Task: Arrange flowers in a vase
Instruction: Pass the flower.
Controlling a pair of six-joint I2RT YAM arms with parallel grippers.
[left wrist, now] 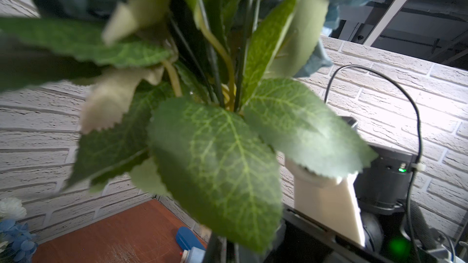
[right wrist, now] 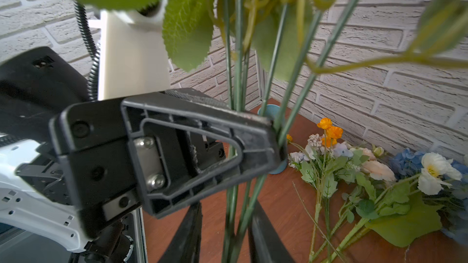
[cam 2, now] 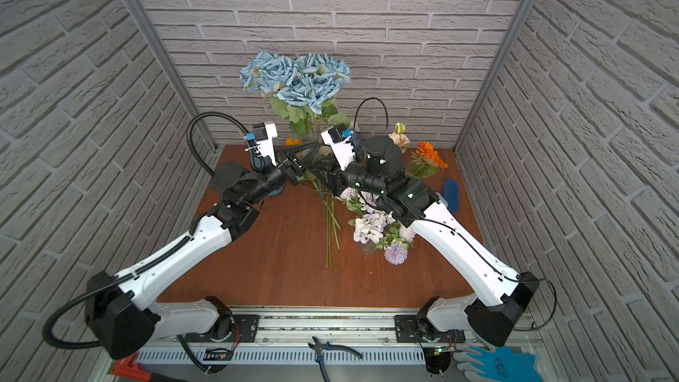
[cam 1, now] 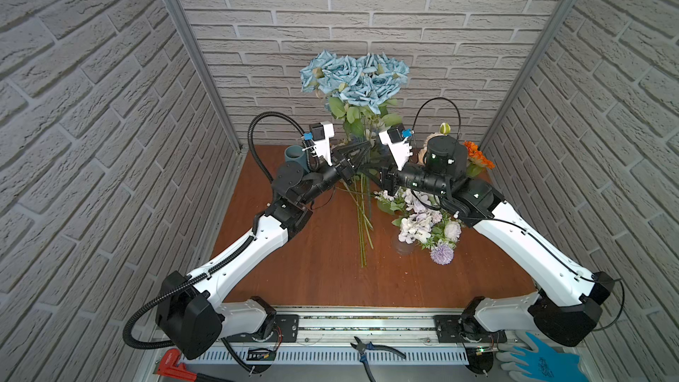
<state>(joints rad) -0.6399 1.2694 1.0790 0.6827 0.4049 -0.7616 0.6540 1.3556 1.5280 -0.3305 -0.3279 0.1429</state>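
1. Left gripper [cam 1: 362, 150] is clamped on the green stems [cam 1: 363, 214] of the pale blue roses [cam 1: 354, 75]. The blooms stand high above it, and the stem ends hang below it toward the table [cam 1: 312, 270].
2. Right gripper [right wrist: 226, 208] sits just under the left one, jaws apart with the same stems between them.
3. Teal vase [cam 1: 294, 156] stands on the table beside the left gripper, away from the right one.
4. Orange poppies [right wrist: 331, 131], a peach rose [right wrist: 377, 169] and a white poppy [right wrist: 433, 169] lie past the right gripper.
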